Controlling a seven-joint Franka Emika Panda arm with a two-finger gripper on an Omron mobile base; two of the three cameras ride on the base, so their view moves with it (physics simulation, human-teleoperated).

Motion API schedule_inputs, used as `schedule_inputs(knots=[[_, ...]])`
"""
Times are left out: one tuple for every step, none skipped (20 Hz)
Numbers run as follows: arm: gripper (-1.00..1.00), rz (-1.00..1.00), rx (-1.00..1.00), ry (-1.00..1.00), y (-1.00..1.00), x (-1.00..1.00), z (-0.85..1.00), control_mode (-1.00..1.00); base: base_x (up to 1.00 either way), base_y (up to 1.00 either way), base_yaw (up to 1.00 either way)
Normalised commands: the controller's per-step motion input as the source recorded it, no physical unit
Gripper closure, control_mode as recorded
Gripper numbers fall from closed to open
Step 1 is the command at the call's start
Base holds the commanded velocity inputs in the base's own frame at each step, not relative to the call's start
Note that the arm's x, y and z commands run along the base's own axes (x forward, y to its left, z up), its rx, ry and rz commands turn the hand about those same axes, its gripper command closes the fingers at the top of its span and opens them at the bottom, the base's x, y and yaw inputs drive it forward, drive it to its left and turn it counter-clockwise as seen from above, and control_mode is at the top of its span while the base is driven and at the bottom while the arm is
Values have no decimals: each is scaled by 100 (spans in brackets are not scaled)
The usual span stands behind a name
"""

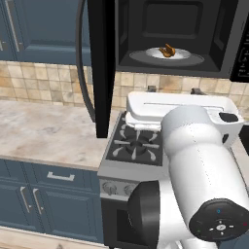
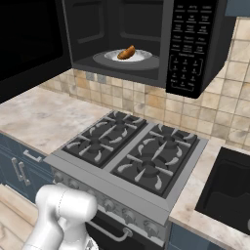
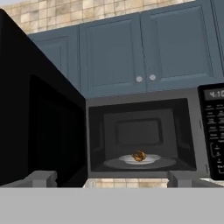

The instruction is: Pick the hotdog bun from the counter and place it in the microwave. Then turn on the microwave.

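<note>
Golden hotdog bun [image 2: 126, 52] on plate [image 2: 141, 56] inside open microwave [image 2: 195, 44]; keypad text illegible; gripper [image 3: 109, 179] fingers apart

The white arm is seen rising from the lower right of the left base view, where a thick upper link with a dark joint cap fills the near foreground and a flatter white segment is stretched across behind it, roughly level. In the right base view only a rounded white link is shown at the lower left, low and near the base. The gripper [image 3: 110, 178] is held level and directed toward the far wall, well back from it. Its two grey fingertips [image 3: 42, 178] are set wide apart at the bottom of the hand view, with nothing held between them
</note>
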Motion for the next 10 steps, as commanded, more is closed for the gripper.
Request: schedule_inputs(knots=[[-100, 0, -1, 0, 44, 0, 0, -100, 0, 0, 0], [-100, 0, 0, 0, 45, 0, 0, -100, 0, 0, 0], [-100, 0, 0, 0, 45, 0, -1, -100, 0, 0, 0], [-100, 0, 0, 1, 46, 0, -1, -100, 0, 0, 0], [-100, 0, 0, 1, 45, 0, 0, -100, 0, 0, 0], [-100, 0, 0, 0, 43, 0, 0, -100, 0, 0, 0], [-100, 0, 0, 0, 41, 0, 0, -100, 0, 0, 0], [-100, 0, 0, 0, 41, 0, 0, -100, 0, 0, 0], [-100, 0, 0, 1, 43, 0, 0, -100, 0, 0, 0], [-100, 0, 0, 2, 46, 0, 0, -100, 0, 0, 0]])
